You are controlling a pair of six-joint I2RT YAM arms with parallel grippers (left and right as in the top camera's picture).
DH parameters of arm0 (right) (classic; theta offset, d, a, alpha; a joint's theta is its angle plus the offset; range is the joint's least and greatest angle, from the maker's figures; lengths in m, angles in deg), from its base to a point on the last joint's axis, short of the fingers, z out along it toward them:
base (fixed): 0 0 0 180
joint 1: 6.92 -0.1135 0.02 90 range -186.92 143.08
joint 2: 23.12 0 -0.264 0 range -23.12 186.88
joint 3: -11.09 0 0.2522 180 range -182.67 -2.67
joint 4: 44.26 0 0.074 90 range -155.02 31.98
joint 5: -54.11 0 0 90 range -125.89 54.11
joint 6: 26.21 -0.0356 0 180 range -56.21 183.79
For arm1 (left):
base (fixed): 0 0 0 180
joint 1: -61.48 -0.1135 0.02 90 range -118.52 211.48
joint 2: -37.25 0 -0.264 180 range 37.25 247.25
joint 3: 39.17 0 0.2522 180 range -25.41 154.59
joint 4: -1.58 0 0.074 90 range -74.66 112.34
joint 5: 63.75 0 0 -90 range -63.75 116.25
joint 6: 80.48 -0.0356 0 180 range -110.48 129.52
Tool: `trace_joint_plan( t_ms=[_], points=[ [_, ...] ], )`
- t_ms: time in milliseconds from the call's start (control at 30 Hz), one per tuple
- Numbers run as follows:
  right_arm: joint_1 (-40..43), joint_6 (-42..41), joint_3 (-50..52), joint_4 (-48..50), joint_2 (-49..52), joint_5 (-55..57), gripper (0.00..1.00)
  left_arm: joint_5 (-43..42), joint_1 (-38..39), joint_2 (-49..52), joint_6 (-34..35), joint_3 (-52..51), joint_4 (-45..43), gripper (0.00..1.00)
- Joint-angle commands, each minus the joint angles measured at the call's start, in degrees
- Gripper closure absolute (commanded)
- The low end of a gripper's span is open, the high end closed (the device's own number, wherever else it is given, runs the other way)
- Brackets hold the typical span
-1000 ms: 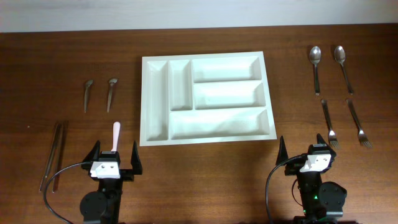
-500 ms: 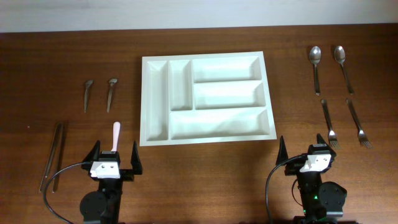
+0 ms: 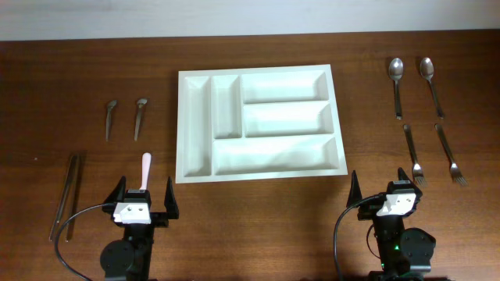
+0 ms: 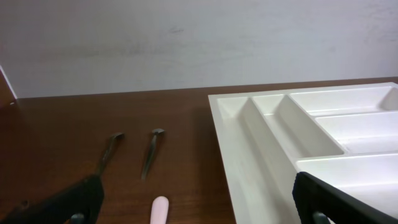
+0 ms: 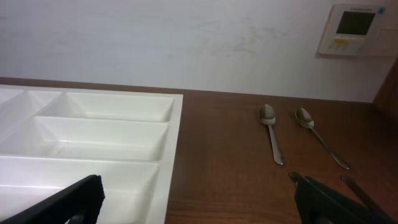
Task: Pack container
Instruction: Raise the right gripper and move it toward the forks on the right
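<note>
White plastic cutlery tray [image 3: 273,154] is sitting empty; your left gripper [image 3: 144,195] and right gripper [image 3: 383,191] are gaping wide, holding nothing, so be straddling the pink-handled utensil [image 3: 145,165] crosswise.

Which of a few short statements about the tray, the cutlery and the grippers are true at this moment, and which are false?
1. The white cutlery tray has nothing in any of its compartments. True.
2. Two forks lie to the left of the tray. False: the two forks lie to its right, and the two small spoons lie to its left.
3. The left gripper and the right gripper are both open and hold nothing. True.
4. The pink-handled utensil lies in the tray's long front compartment. False: it lies on the table, just ahead of the left gripper.
</note>
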Motion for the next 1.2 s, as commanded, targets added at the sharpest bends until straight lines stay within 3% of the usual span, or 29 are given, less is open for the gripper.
trace_joint_plan(
  t_ms=[0,1167],
  points=[
    [-0.6,-0.1,0.3,-0.3,-0.6,0.1,0.01,-0.8,-0.1,-0.5,-0.9,-0.1,0.4,0.01],
    [-0.5,-0.3,-2.2,0.2,-0.2,-1.9,0.01,-0.8,-0.1,-0.5,-0.9,-0.1,0.4,0.01]
  ],
)
